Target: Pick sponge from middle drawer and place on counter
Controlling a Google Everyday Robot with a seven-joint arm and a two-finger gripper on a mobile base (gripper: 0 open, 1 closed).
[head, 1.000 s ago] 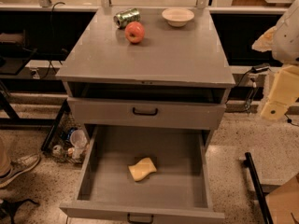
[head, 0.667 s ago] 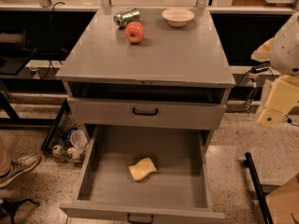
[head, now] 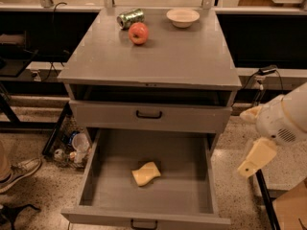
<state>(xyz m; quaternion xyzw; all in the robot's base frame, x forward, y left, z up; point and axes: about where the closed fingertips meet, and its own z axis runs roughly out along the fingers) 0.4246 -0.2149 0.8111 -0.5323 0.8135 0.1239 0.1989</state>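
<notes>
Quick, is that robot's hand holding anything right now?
Gripper: wide open and empty; it hangs right of the middle drawer, apart from the sponge lying on the drawer floor.

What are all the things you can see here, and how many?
pale yellow wavy sponge: one, yellow, on the open drawer's floor.
deep grey middle drawer: one, grey, pulled out, lowest.
shallow grey drawer front: one, grey, black handle, above it.
flat grey counter: one, grey, cabinet top.
round red apple: one, red, on counter.
shiny green can: one, green, lying behind apple.
cream bowl: one, cream, counter's back right.
pale shoe: one, whitish, floor far left.
white robot arm: one, white, right edge.
cream claw: one, cream, right of drawer, outside it.
</notes>
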